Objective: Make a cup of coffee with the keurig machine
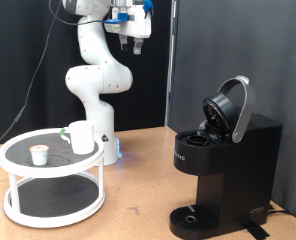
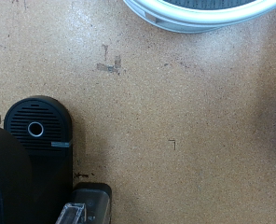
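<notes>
Keurig machine [image 1: 223, 165] nearest, lid up, on tabletop [image 1: 138, 190]. Cup [image 1: 81, 137] on white stand [image 1: 52, 178] (beside pod [image 1: 38, 153]). Gripper [image 1: 135, 44] raised high, pointing down, empty; spread wide.

Worktop [image 1: 138, 190] — light brown, cork-like speckle, scuffed with small dark marks in the wrist view. Black curtain [image 1: 208, 50] hangs behind, from 9 to 12 o'clock; dark grey panel at 12–3 o'clock. Black cable [image 1: 50, 45] trails down the wall. Lighting even, soft shadows.
</notes>
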Robot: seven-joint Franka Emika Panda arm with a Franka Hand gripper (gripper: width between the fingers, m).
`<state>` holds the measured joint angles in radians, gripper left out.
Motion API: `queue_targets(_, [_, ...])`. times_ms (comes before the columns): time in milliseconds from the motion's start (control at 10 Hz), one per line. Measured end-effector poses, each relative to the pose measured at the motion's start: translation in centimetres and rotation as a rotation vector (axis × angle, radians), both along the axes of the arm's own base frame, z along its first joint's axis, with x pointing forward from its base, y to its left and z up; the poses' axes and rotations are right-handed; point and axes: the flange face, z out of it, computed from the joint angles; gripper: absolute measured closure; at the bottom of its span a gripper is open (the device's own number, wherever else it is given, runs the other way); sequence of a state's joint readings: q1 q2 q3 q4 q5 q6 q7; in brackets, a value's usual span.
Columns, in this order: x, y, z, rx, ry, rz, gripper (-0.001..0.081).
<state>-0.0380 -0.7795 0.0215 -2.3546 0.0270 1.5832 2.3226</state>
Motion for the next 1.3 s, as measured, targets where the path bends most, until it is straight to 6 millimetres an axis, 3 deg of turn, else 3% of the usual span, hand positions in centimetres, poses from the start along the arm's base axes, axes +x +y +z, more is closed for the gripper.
queue_targets(300, [-0.2, -1.4, 0.3, 0.021, -0.015, 0.002, 0.0072])
queue_targets(800, [-2.7, -9.1, 0.4, 0.021, 0.000, -0.006, 0.0072])
queue_targets(1300, [-3.1, -11.0, 0.4, 0.031, -0.026, 0.025, 0.0072])
